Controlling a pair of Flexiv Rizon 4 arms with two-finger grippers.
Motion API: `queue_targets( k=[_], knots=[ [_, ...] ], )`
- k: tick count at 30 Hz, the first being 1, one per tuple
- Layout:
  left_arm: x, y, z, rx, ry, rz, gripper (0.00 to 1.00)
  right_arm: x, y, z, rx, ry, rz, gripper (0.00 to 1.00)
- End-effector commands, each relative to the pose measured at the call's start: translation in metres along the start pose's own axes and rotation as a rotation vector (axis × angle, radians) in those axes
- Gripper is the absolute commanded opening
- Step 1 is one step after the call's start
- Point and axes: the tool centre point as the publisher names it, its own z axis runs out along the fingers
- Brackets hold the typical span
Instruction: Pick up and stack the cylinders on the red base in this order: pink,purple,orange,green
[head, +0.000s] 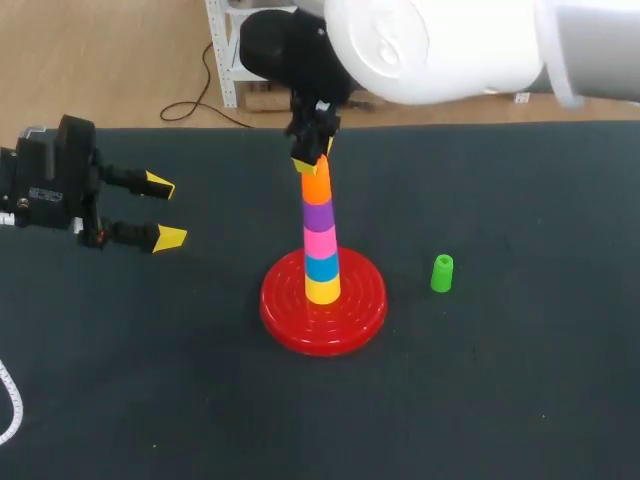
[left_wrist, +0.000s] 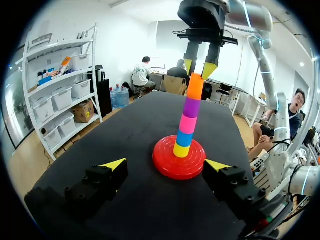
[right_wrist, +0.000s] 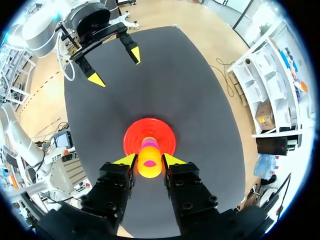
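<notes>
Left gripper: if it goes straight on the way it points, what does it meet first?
Likely the red base with its stack of cylinders, dead ahead of the left gripper; height is hard to judge. The right gripper holds the orange cylinder on top.

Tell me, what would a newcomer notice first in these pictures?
The tall tower of coloured cylinders on the red base, with the right pincer gripping the orange cylinder on top. Then the lone green cylinder standing on the table to the base's right.
</notes>
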Motion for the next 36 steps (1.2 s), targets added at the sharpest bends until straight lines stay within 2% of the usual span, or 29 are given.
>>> queue_targets(
  k=[1, 6, 7, 8, 16, 20, 23, 29, 36],
  knots=[
    [0.001, 0.0, 0.0, -0.001, -0.005, 0.002, 1.0, -0.005, 0.001, 0.009, -0.014, 0.018, -0.006, 0.0],
    [0.001, 0.0, 0.0, -0.001, -0.005, 0.002, 1.0, -0.004, 0.006, 0.007, -0.024, -0.005, 0.004, 0.0],
    [0.001, 0.0, 0.0, -0.001, -0.005, 0.002, 1.0, -0.004, 0.006, 0.004, -0.017, -0.017, 0.008, 0.24],
    [0.001, 0.0, 0.0, -0.001, -0.005, 0.002, 1.0, -0.004, 0.005, 0.0, -0.012, -0.033, 0.015, 1.0],
    [0.001, 0.0, 0.0, -0.001, -0.005, 0.002, 1.0, 0.007, -0.003, -0.033, 0.038, -0.132, 0.062, 1.0],
    [0.001, 0.0, 0.0, -0.001, -0.005, 0.002, 1.0, 0.026, -0.016, -0.043, 0.066, -0.185, 0.117, 1.0],
    [0.001, 0.0, 0.0, -0.001, -0.005, 0.002, 1.0, 0.047, -0.03, -0.044, 0.088, -0.214, 0.181, 1.0],
    [0.001, 0.0, 0.0, -0.001, -0.005, 0.002, 1.0, 0.099, -0.059, -0.022, 0.115, -0.218, 0.322, 1.0],
    [0.001, 0.0, 0.0, -0.001, -0.005, 0.002, 1.0, 0.148, -0.073, 0.033, 0.1, -0.188, 0.42, 1.0]
  ],
)
